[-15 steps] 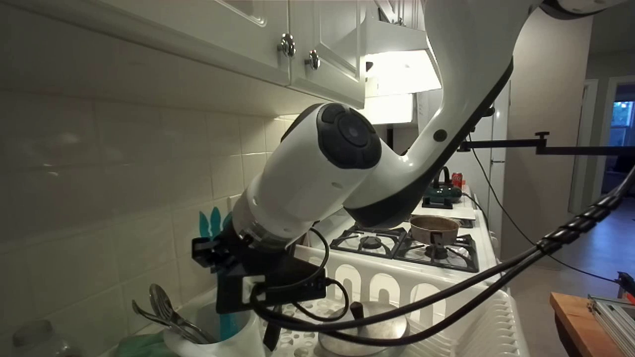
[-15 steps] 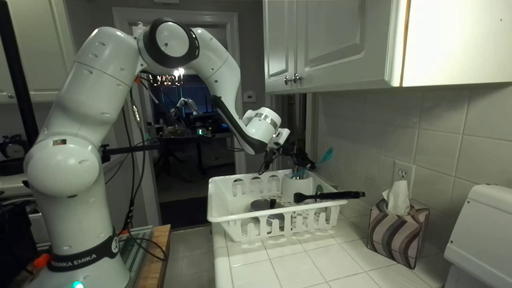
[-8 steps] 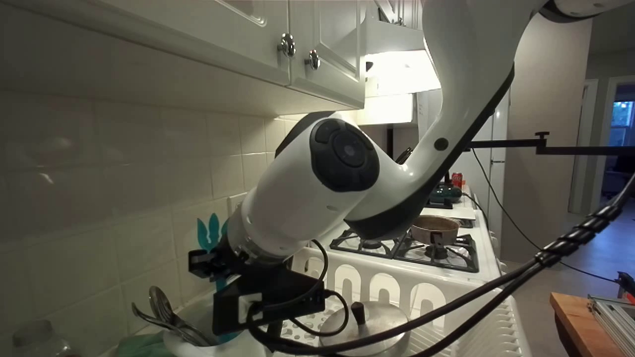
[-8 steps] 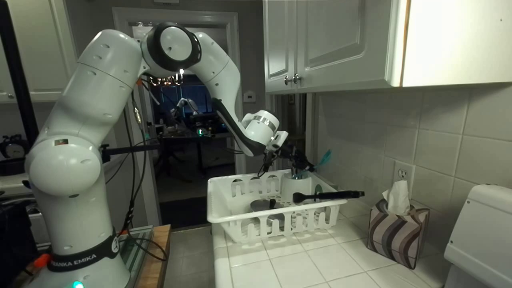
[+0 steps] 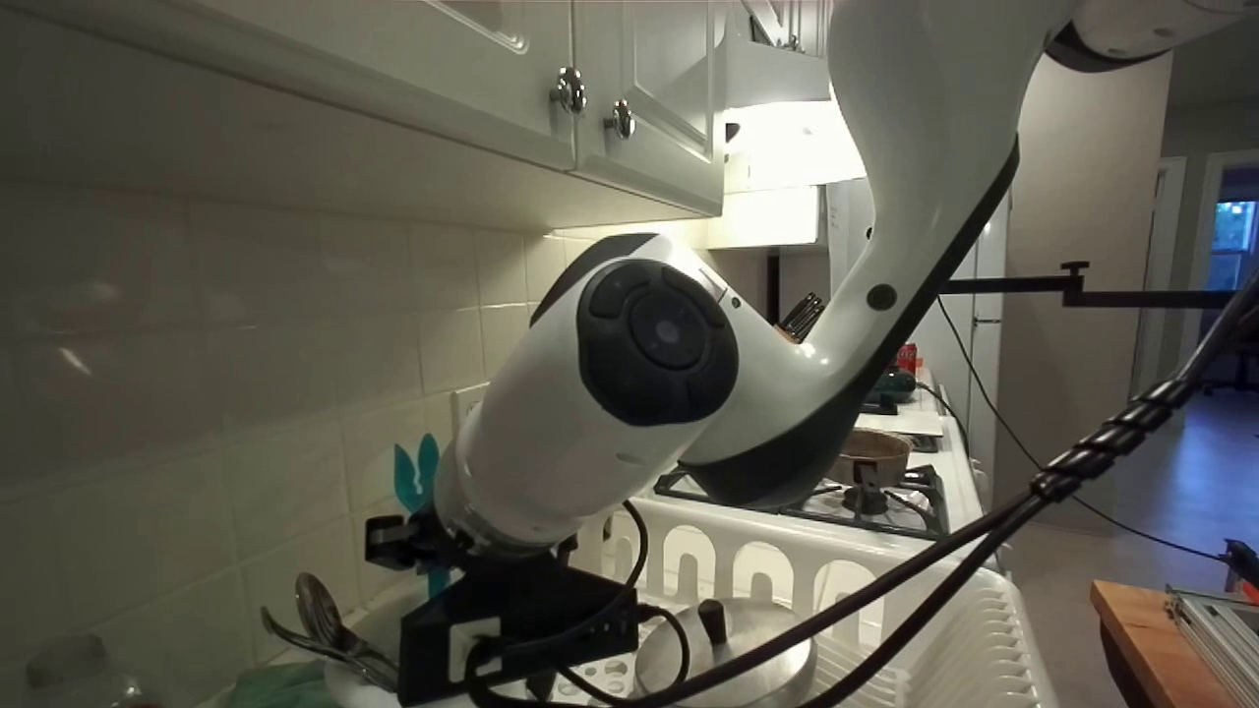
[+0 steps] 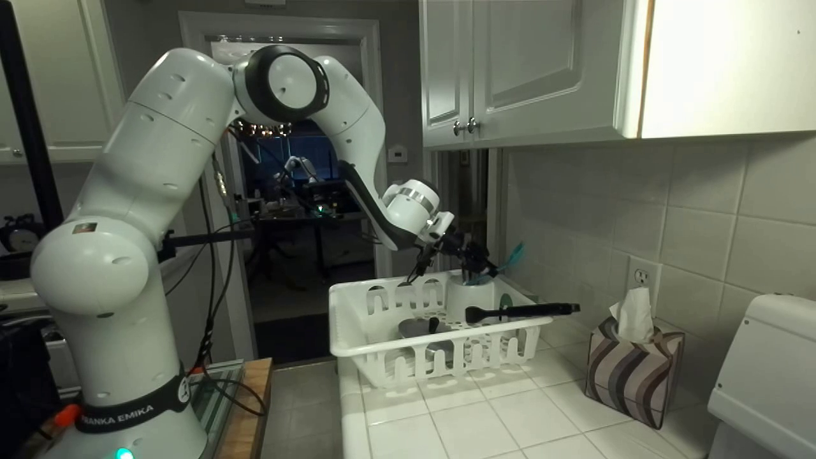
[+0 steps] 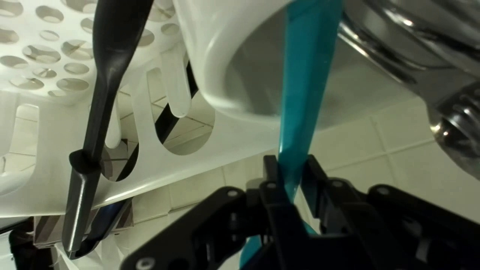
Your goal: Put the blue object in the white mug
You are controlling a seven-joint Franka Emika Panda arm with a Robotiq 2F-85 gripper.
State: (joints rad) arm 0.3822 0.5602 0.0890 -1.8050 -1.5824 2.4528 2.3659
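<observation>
Against the earlier frames, the arm [image 6: 293, 80] is sinking lower in both exterior views, and the blue object [image 7: 304, 82] is going down with it: in an exterior view its pronged head [image 5: 407, 484] is showing lower on the tiled wall [image 5: 285, 423] than a second ago, while the black wrist mount [image 5: 551, 595] is covering more of the white mug [image 6: 470, 303]. The mug is standing in the white dish rack [image 6: 382, 350], with metal cutlery [image 5: 319, 608] leaning out of it. The blue object is pointing prongs up and handle down, its long axis slanting; in an exterior view the head [image 6: 514, 255] is leaning toward the wall, the handle sloping down to the mug's mouth. In the wrist view the handle is running across the mug's rim and opening and leaving at the top edge, its tip lying out of sight. The gripper [image 7: 290, 165] is clamping the handle between its fingertips, with the head showing in part behind the fingers and the handle extending past the tips, over the mug
</observation>
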